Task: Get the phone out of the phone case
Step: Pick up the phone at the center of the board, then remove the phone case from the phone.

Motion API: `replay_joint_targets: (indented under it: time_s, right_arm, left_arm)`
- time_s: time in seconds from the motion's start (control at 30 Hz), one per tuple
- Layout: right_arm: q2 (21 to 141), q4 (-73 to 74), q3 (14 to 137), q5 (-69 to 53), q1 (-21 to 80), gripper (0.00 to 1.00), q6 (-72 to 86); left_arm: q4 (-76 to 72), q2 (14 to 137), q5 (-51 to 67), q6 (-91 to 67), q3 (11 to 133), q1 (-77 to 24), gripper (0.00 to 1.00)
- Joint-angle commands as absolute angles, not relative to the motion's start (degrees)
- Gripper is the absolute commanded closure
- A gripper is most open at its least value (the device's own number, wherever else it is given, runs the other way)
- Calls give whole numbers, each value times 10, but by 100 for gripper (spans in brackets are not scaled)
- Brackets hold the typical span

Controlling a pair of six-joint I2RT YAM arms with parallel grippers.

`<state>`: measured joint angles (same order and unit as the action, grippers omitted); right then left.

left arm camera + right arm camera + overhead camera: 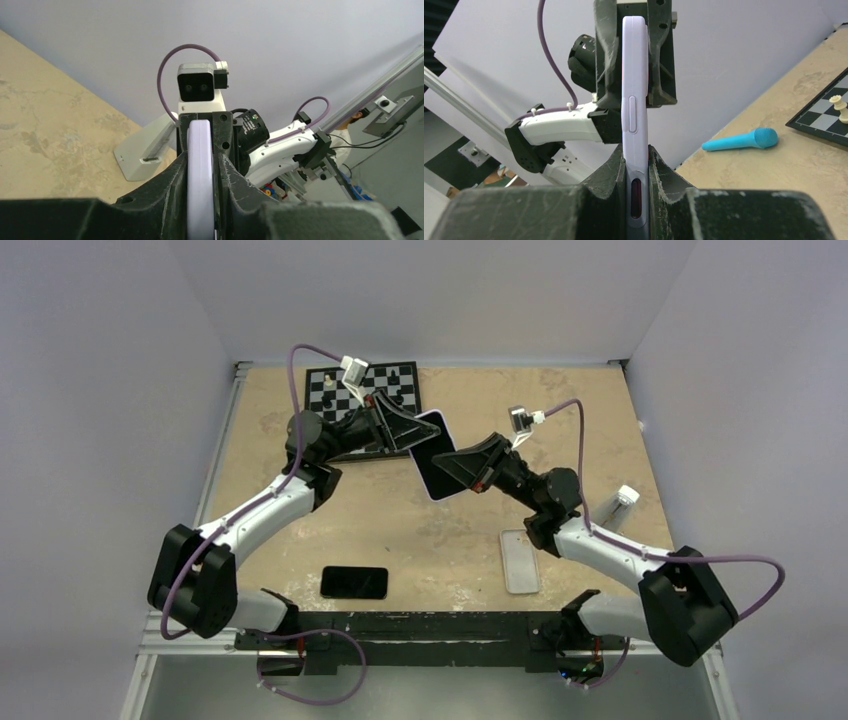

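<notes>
Nearest the arm bases, one black phone [354,582] and one pale spare case [520,560] lie flat and well apart, both much closer to you than the chessboard [345,390]. Just off that board's near right corner, your left gripper [408,432] is slightly open around one end and your right gripper [452,466] clamps the opposite end of the lilac phone case [634,90], held above the table [600,420] with the phone [437,458] inside it. One blue microphone [741,140] lies near the board.
</notes>
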<state>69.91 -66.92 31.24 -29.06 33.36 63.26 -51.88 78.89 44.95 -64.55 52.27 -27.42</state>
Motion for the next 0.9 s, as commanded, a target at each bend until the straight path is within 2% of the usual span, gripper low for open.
replay_joint_targets:
  time_s: [0.0,0.07,0.17,0.33,0.43,0.7,0.77,0.87]
  right_arm:
    - [700,-762,325,-231,335,100,639]
    - [697,-745,332,-216,334,100,629]
    - [697,-733,337,-205,335,100,620]
    - [712,-730,350,-219,336,100,623]
    - [725,-748,340,-220,339,100,633]
    - [784,-833,308,-215,350,100,672]
    - [798,-831,323,-228,353,100,675]
    - [795,-768,335,-247,353,100,657]
  left_arm:
    - [-526,780,482,-649,544,-278,65]
    - [-503,776,477,-639,547,-277,60]
    - [-488,775,475,-627,549,-278,60]
    - [-506,774,468,-637,543,-268,68]
    - [-539,775,465,-650,536,-258,78]
    - [-528,773,474,-634,541,-249,76]
    - [-536,777,478,-635,543,-245,81]
    - [-550,777,483,-627,539,-236,94]
